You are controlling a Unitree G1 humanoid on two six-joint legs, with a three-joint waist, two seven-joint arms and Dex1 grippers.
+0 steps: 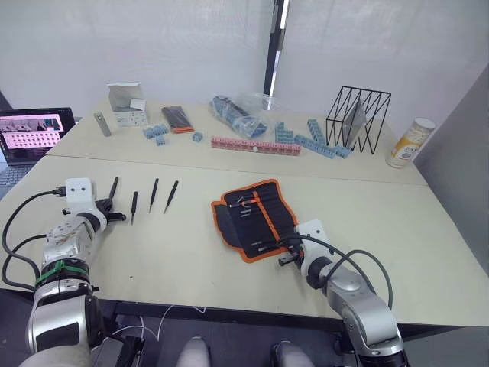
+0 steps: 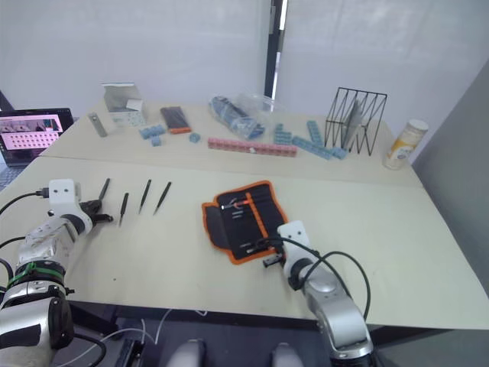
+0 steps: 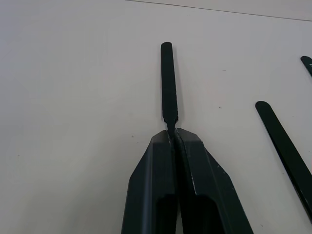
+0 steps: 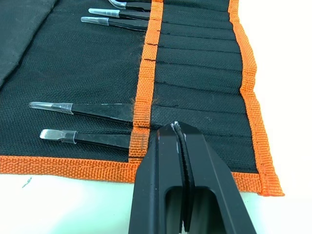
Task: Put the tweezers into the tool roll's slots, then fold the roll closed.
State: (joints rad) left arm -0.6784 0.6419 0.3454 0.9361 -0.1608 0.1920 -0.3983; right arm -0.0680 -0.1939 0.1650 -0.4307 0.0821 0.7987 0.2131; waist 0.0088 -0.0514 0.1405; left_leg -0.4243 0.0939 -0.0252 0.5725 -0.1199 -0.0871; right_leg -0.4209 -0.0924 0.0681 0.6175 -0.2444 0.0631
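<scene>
Left gripper [image 3: 174,132] clamped on leftmost tweezer [image 3: 167,83], long axis pointing far; tool roll [image 1: 252,218] well right, beside closed, empty right gripper [image 4: 179,127].

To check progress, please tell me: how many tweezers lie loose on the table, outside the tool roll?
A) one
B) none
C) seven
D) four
D: four tweezers lie in a row on the bare table at the robot's left, apart from the tool roll.
</scene>
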